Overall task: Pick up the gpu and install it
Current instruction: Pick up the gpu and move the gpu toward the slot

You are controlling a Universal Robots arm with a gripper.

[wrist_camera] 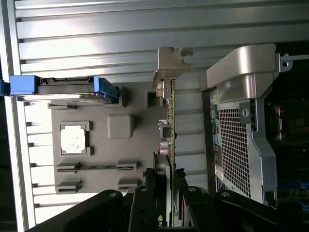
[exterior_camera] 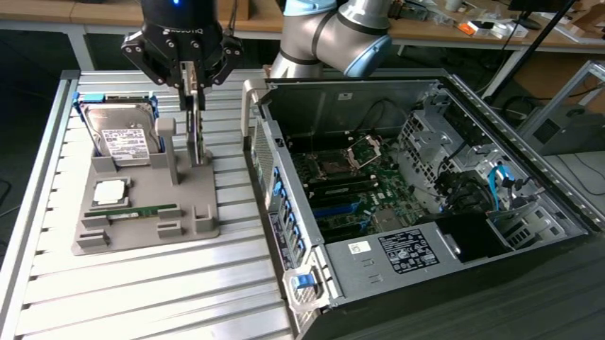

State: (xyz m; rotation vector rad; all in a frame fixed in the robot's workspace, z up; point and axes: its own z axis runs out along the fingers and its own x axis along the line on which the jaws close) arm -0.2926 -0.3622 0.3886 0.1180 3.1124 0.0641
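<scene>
The gpu (exterior_camera: 197, 131) is a thin dark card standing on edge at the grey holder's (exterior_camera: 142, 227) side nearest the computer. My gripper (exterior_camera: 194, 88) hangs straight above it, its fingers shut on the card's upper edge. Whether the card's lower edge still rests on the holder I cannot tell. In the wrist view the gpu (wrist_camera: 170, 121) appears edge-on, running away from my gripper (wrist_camera: 166, 186), with one black finger (wrist_camera: 145, 198) pressed on each side of its thicker part. The open computer case (exterior_camera: 397, 191) with its motherboard (exterior_camera: 350, 184) lies to the exterior view's right.
The holder (wrist_camera: 104, 159) also carries a hard drive (exterior_camera: 127, 138) with blue rails, a square processor (exterior_camera: 109, 190) and a green memory stick (exterior_camera: 132, 210). The case's raised side wall (wrist_camera: 241, 145) stands close beside the card. The slatted metal table (exterior_camera: 142, 297) stretches toward the front.
</scene>
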